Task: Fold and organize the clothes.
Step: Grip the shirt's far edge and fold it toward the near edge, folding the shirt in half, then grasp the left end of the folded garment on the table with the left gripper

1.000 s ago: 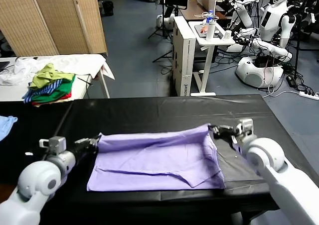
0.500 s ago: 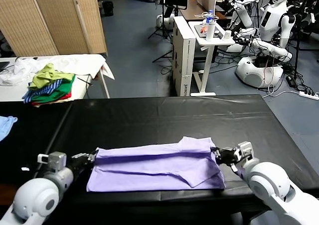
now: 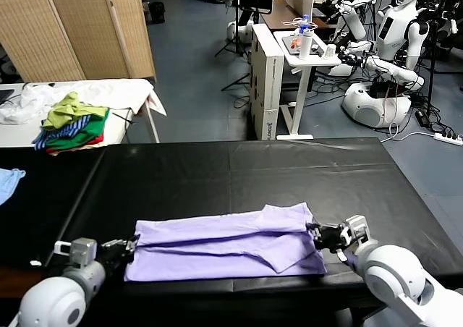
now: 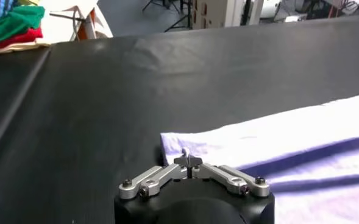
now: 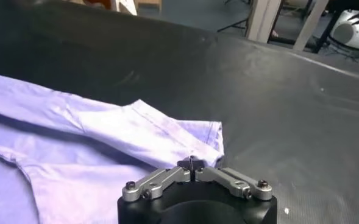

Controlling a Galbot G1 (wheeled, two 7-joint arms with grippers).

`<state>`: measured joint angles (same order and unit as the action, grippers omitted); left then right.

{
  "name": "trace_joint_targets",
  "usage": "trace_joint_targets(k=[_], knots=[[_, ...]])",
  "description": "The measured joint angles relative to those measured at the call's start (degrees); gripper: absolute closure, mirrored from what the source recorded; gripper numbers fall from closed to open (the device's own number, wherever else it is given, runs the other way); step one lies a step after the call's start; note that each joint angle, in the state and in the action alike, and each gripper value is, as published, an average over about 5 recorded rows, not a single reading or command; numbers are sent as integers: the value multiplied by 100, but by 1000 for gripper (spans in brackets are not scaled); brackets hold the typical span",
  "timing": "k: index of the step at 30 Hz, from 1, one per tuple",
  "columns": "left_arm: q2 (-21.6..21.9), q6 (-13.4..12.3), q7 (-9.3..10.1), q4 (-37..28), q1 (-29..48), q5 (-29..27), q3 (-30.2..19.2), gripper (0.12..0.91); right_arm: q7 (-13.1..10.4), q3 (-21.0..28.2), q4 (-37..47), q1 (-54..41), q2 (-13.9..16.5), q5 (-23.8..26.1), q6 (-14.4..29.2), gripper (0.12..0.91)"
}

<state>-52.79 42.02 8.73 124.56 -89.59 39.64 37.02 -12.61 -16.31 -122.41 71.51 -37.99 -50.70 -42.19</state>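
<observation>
The clothes are one lavender T-shirt, lying folded lengthwise in a long band near the front edge of the black table. My left gripper sits low at the shirt's left end, shut on the fabric edge. In the left wrist view the left gripper has its tips pressed together on the hem of the T-shirt. My right gripper is at the right end, shut on the folded corner. The right wrist view shows the right gripper pinching the T-shirt.
A pile of green, yellow and striped garments lies on a white side table at the back left. A light blue garment pokes in at the left edge. Beyond the table stand a white desk and other robots.
Both grippers have drawn the shirt's far edge towards the front of the table and down, laying the upper layer over the lower one. The band is now narrower and flatter.
</observation>
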Motion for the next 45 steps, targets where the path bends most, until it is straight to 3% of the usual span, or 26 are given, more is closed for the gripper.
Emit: trace_joint_targets(k=[2,5,7,12,16,18,21,26,36,45], knots=[[-26,-10,5,-1,-19,-37,-1,884,-4,-33,-58,41,16,-25,0,832],[-60,-7,46,44,-50,-51,11,861,-29,-121,-186,117,59,-105,0,683],[-70,3,90,98,-80,-38,33,790,-23,-215,-293,182,84,-183,0,551],[-61,11,175,223,-130,56,127,479,-30,-557,-485,312,55,-415,0,243],[-128,11,213,226,-59,255,215,242,-218,-688,-350,214,-139,-475,0,130],[-189,-37,279,183,23,397,228,164,-292,-677,-164,90,-311,-443,23,121],[-298,-239,407,54,214,576,184,128,-334,-632,165,-122,-626,-358,147,119],[-496,-484,459,-245,501,674,54,124,-334,-565,653,-407,-1069,-254,386,118],[-713,-563,440,-537,594,687,-117,123,-287,-375,1329,-757,-1560,-99,492,131],[-759,-589,429,-636,624,654,-165,138,-199,-303,1519,-750,-1836,105,468,374]])
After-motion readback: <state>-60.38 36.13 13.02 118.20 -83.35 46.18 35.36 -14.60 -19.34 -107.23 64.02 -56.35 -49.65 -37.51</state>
